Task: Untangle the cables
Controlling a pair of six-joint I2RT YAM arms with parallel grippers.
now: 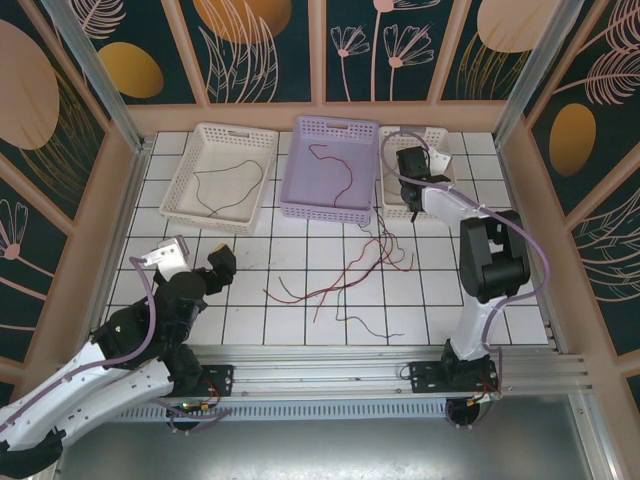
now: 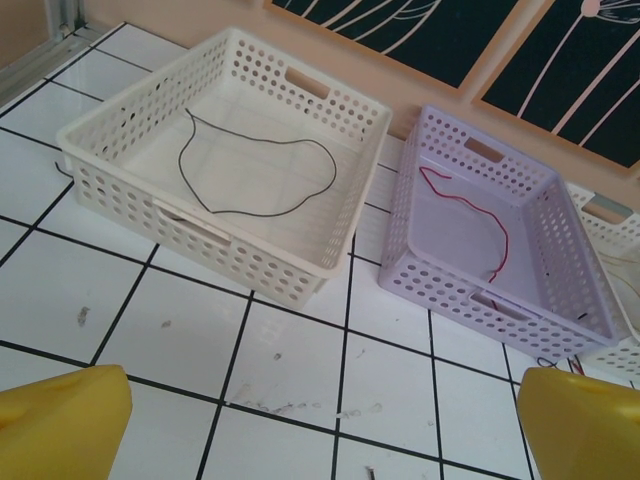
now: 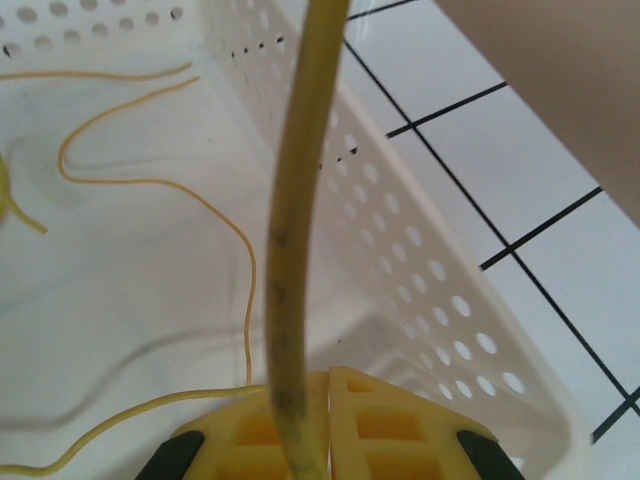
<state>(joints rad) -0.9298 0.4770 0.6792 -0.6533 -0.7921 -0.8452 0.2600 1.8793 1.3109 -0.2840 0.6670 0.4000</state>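
Right gripper (image 3: 326, 420) clamped on yellow cable (image 3: 295, 200), right of lavender basket (image 1: 325, 212). Cable runs straight up wrist view, far end cut off. Left gripper (image 2: 320, 430) fingers apart.

— What's on the tabletop (image 1: 300, 325)?

— It's white tiles with dark grout. Three baskets stand in a row along the far edge: a white basket (image 1: 184, 172) on the left, a lavender basket (image 1: 330, 212) in the middle, and a second white basket (image 1: 398, 211) just beside it on the right.

— Anything loose?

— Thin red and black cables (image 1: 372, 255), tangled on the tiles in front of the lavender basket.
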